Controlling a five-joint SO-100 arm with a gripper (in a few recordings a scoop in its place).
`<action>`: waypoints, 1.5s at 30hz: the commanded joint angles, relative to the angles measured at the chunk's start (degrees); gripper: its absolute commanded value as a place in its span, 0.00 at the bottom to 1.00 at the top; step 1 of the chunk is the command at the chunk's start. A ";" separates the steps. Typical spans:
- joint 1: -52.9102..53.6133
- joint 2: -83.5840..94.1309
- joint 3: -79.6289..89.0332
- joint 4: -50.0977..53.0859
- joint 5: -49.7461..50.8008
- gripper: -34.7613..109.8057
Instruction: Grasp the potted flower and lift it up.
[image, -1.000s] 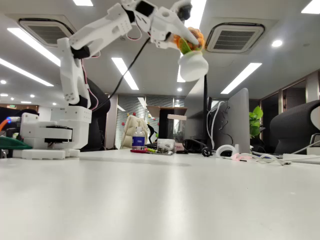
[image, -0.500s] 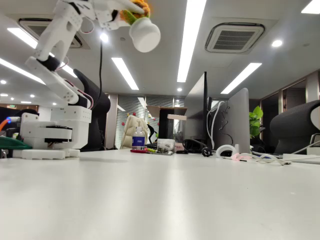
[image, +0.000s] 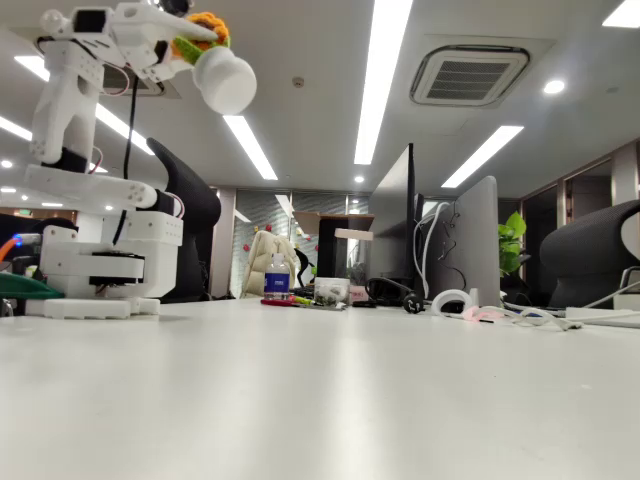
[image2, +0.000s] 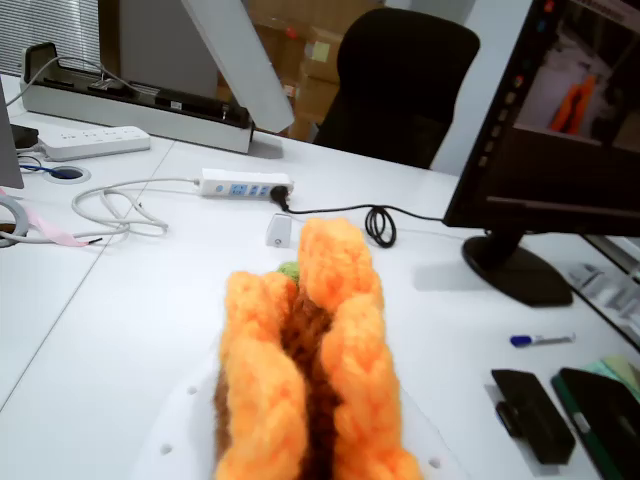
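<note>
The potted flower (image: 215, 62) hangs high above the table at the upper left of the fixed view, tilted, its round white pot pointing down and to the right, orange petals and a green leaf at the top. My white gripper (image: 188, 42) is shut on the flower's head. In the wrist view the potted flower (image2: 310, 370) shows from above as orange-yellow petals squeezed together around a brown centre, with the white gripper fingers (image2: 190, 435) low on both sides of it.
The arm's base (image: 100, 270) stands at the table's left. A water bottle (image: 277, 277), monitors (image: 470, 240), cables and a leafy plant (image: 512, 240) sit at the far side. In the wrist view a monitor (image2: 560, 150), power strips (image2: 245, 185) and cables lie on the table below.
The arm has folded back toward its base, carrying the potted flower from upper centre leftward to the upper left, still high above the table.
</note>
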 joint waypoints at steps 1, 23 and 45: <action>-0.70 2.90 2.29 0.62 -0.18 0.24; -0.35 9.40 4.48 2.99 -0.35 0.24; 0.26 10.55 2.11 3.87 0.09 0.24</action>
